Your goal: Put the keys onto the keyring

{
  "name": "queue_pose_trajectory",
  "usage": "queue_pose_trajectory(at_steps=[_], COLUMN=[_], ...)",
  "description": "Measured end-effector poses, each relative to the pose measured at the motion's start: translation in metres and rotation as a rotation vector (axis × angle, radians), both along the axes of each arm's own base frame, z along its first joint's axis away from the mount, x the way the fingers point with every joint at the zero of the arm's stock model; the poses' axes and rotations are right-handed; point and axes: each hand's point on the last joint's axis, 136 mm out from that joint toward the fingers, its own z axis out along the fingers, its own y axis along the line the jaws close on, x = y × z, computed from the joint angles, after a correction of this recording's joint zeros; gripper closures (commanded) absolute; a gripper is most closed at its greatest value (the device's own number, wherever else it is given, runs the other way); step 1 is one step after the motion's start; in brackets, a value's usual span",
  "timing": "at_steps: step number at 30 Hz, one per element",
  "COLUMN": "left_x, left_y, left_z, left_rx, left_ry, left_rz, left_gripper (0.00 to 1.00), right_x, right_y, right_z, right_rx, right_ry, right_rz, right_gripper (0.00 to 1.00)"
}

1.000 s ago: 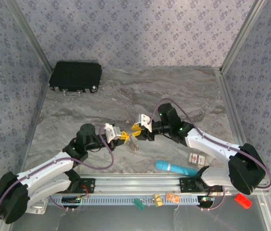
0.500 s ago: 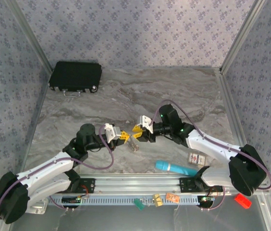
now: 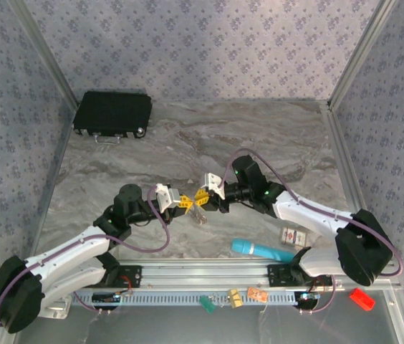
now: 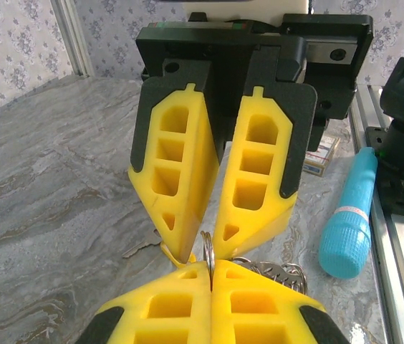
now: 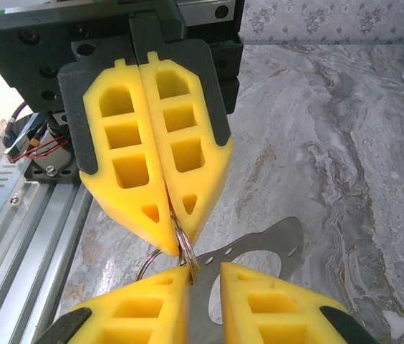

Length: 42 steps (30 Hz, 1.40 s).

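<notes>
The keyring [image 4: 208,247] is a thin silvery ring standing on edge, and my left gripper [image 4: 211,276] is shut on it. In the top view the left gripper [image 3: 186,203] meets my right gripper [image 3: 202,195] tip to tip at mid-table. The right gripper [image 5: 205,269] is open by a narrow gap, its left fingertip against the keyring [image 5: 186,247]. A small yellow key head with a grey blade [image 4: 145,246] lies at the right gripper's fingertip; I cannot tell whether it is held. A flat grey metal tag [image 5: 273,240] and silvery loops [image 4: 282,271] hang or lie under the ring.
A turquoise cylinder [image 3: 261,250] lies near the front rail, right of centre, with a small box [image 3: 293,236] beside it. A black case [image 3: 112,112] sits at the back left. Green [image 3: 206,304], orange [image 3: 257,294] and red [image 3: 362,298] pieces lie in front of the rail.
My right gripper has shifted a little left and closed up to the left gripper's tips. The left arm has held still with the ring.
</notes>
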Motion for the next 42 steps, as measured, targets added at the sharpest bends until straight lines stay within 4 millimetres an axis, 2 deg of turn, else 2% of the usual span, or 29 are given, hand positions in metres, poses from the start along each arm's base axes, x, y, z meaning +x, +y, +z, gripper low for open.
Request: queue_pose_trajectory(at_steps=[4,6,7,10,14,19,23,27,33,42], left_x=[0.000,0.000,0.000,0.002,0.003,0.005,0.008,0.009,0.007,0.002], left_y=[0.000,0.000,0.000,0.001,0.004,0.010,0.011,0.011,0.010,0.006], left_z=[0.000,0.000,0.000,0.000,0.000,0.003,0.011,0.010,-0.002,-0.005], left_rx=[0.000,0.000,0.000,0.000,0.011,0.060,0.093,0.122,0.157,0.157], left_ry=[0.000,0.000,-0.001,0.002,-0.006,-0.019,-0.041,-0.046,-0.021,-0.005], left_rz=[0.000,0.000,0.001,0.010,0.027,0.055,0.070,0.066,0.042,0.004], left_gripper=[1.00,1.00,0.95,0.76,0.68,0.68,0.71,0.74,0.73,0.76], right_x=[-0.001,-0.002,-0.003,-0.003,-0.001,0.002,-0.001,-0.003,-0.006,-0.006], right_y=[0.001,0.001,0.001,0.001,0.001,0.001,-0.002,-0.007,-0.005,0.000], right_z=[0.001,0.001,0.001,0.002,0.002,0.003,0.000,-0.002,0.000,0.000], right_rx=[0.004,0.006,0.006,0.001,-0.049,-0.195,-0.310,-0.384,-0.416,-0.431], right_ry=[0.005,0.010,0.016,0.015,-0.002,-0.089,-0.150,-0.183,-0.199,-0.204], right_rz=[0.009,0.014,0.016,0.018,0.004,-0.027,-0.032,-0.031,-0.023,-0.018], right_gripper=[0.84,0.94,0.99,1.00,1.00,1.00,1.00,1.00,1.00,1.00])
